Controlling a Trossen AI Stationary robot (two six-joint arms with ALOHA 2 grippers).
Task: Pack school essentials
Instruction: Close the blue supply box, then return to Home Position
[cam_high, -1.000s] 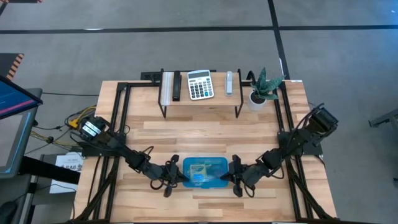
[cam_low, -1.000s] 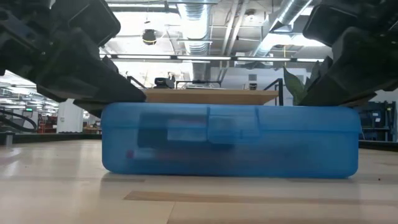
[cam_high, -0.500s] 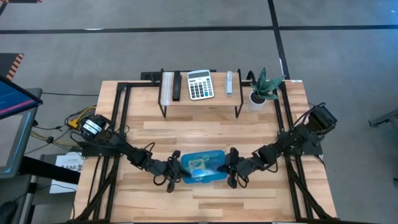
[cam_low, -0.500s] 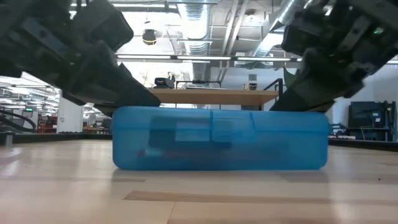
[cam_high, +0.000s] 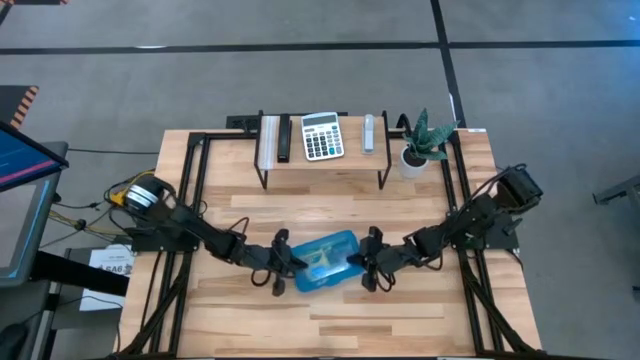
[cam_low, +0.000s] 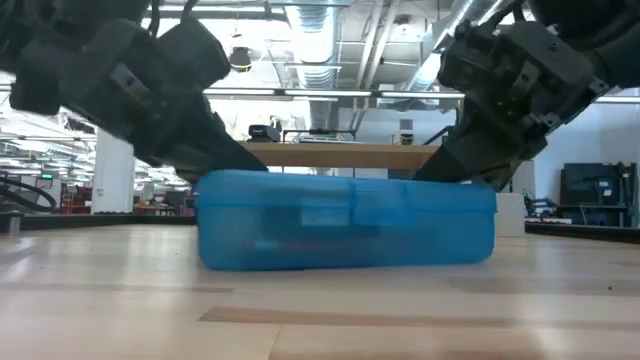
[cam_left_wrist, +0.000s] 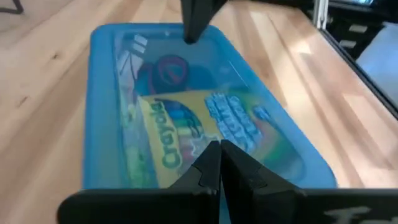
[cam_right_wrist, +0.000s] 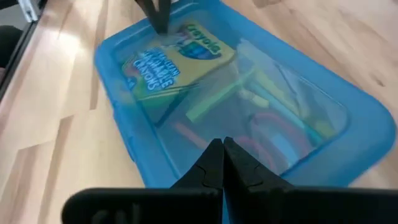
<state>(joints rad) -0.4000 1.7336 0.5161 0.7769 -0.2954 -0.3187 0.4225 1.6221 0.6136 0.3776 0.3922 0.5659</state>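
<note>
A blue see-through box (cam_high: 325, 260) with its lid closed lies flat on the wooden table (cam_high: 330, 210), near the middle. Through the lid I see the yellow-green crayon box (cam_left_wrist: 186, 134), red-handled scissors (cam_left_wrist: 169, 70) and pencils (cam_right_wrist: 217, 102). My left gripper (cam_high: 284, 262) is shut at the box's left end. My right gripper (cam_high: 366, 266) is shut at its right end. In the low view both arms slant down onto the box's top corners (cam_low: 345, 220). My left gripper has its shut fingertips (cam_left_wrist: 211, 163) on the lid close to the box's left short edge (cam_left_wrist: 186, 177), slanting down from the table's left. The box stays flat on the table. My right gripper meets the lid beside the right short edge (cam_right_wrist: 261, 171) with shut fingertips (cam_right_wrist: 214, 160), slanting down from the table's right.
A low black rack (cam_high: 322, 160) at the far edge carries a calculator (cam_high: 322, 136) and a few small items. A potted plant (cam_high: 420, 145) stands to its right. Dark frame rails (cam_high: 195, 190) run along both table sides. Bare wood lies between box and rack.
Both grippers have moved toward the table's far edge, staying shut at the box's ends. The box has slid with them along the table toward the rack and turned slightly, its right end now a little farther than its left.
</note>
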